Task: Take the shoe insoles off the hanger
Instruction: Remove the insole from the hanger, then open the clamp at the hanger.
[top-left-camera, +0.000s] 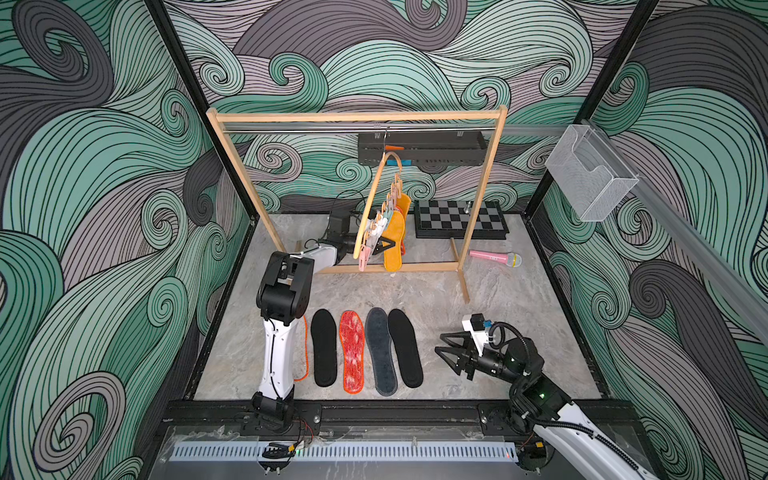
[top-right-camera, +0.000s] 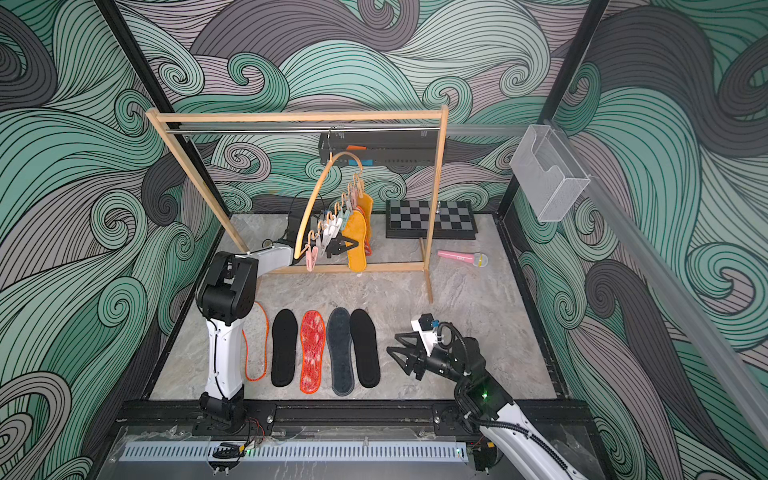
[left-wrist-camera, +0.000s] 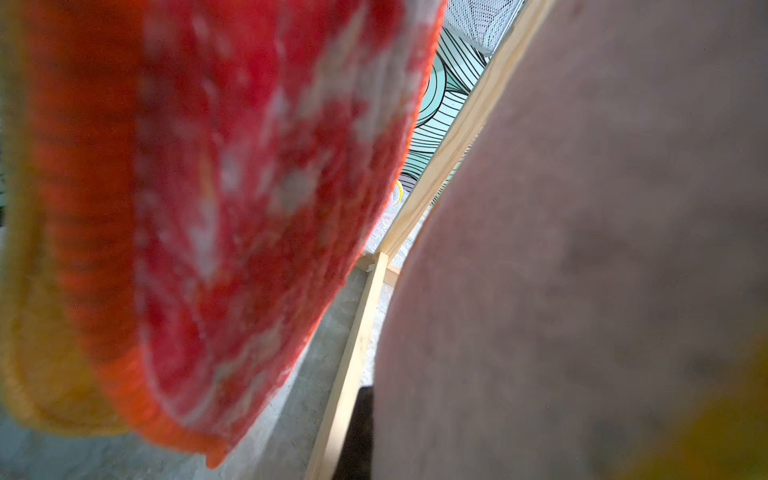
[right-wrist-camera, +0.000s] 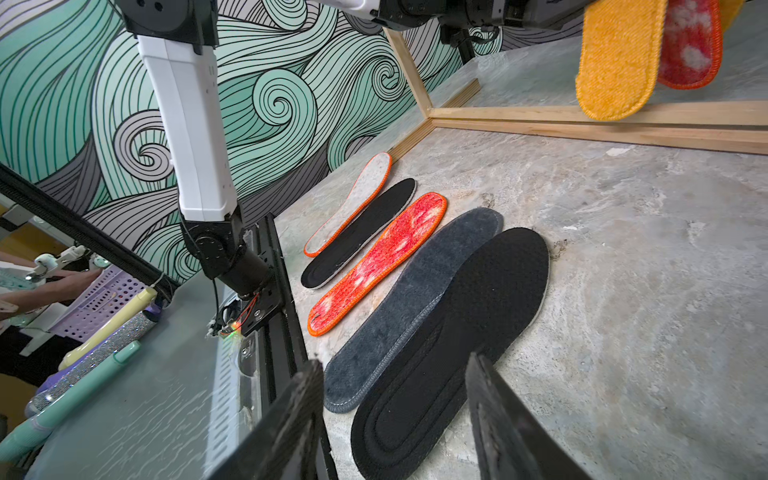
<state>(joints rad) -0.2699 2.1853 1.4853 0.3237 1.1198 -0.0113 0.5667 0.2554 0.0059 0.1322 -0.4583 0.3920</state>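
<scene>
We found the left gripper (top-left-camera: 384, 246) closed on the edge of the nearest yellow insole (top-left-camera: 394, 257), which hung pegged to the hanger (top-left-camera: 368, 208). We judged a steady pull down and away from the pegs (top-left-camera: 379, 226) best, lest the hanger swing. Just behind that gripper hung a red insole (right-wrist-camera: 690, 45), and the rack's (top-left-camera: 428, 267) lower bar ran beneath. The right gripper (top-left-camera: 438, 341) sat empty, jaws apart, beside five insoles (right-wrist-camera: 374, 266) on the table.
</scene>
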